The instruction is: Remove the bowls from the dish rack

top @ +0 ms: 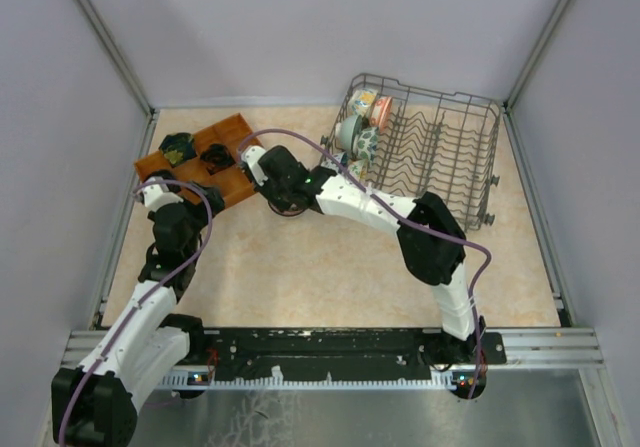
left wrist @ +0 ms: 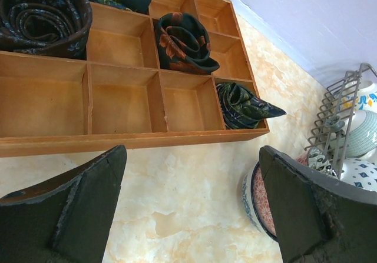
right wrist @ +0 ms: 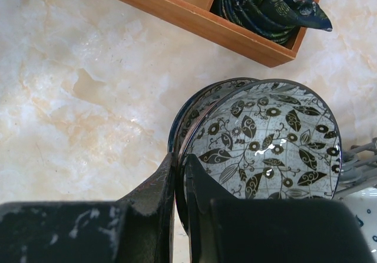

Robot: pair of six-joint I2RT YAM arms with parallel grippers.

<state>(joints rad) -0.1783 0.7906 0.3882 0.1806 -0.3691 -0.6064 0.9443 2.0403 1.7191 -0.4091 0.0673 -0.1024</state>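
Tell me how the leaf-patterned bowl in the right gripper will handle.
Probably rigid and breakable: the leaf-patterned bowl looks like glazed ceramic, with shiny highlights. That glaze may make it slippery, since the right gripper pinches only its rim. It seems to sit in a second bowl, so a push could slide or rock it.

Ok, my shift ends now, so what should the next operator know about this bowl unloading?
Left gripper: open, empty, facing the wooden tray.
Right gripper: shut on the rim of a leaf bowl, against a second bowl beside the tray.
Done: those two are out of the dish rack.
To do: several bowls stand at the rack's end nearest the tray.
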